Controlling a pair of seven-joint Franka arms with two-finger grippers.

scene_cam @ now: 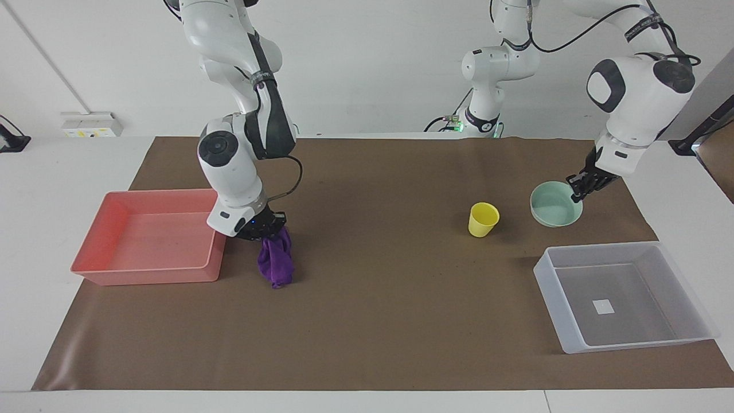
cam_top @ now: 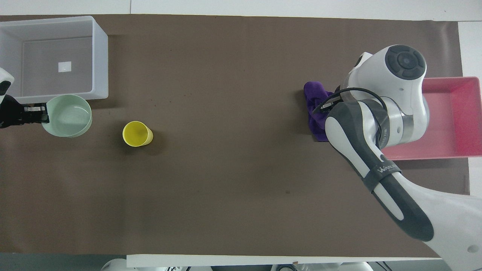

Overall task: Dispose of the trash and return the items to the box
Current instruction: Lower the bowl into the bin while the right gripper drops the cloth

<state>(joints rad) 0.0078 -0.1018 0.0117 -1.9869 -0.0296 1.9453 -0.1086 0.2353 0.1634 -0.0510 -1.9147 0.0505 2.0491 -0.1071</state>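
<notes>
My right gripper (scene_cam: 268, 227) is shut on the top of the deep-purple cloth (scene_cam: 275, 261), which hangs from it in a long fold just beside the pink tray. The cloth also shows in the overhead view (cam_top: 315, 107), where the arm's wrist hides the gripper. My left gripper (scene_cam: 577, 193) is shut on the rim of the mint-green bowl (scene_cam: 554, 204) and holds it tilted in the air over the mat, beside the clear box (scene_cam: 682, 338). From overhead the gripper (cam_top: 41, 113) and the bowl (cam_top: 69, 116) sit at the box's (cam_top: 101, 56) nearer wall. The yellow cup (scene_cam: 483, 219) stands upright on the mat.
The pink tray (scene_cam: 92, 272) lies at the right arm's end of the brown mat (scene_cam: 378, 321); it also shows in the overhead view (cam_top: 461, 150). The clear box holds only a white square (scene_cam: 603, 307). The yellow cup (cam_top: 137, 134) stands beside the raised bowl.
</notes>
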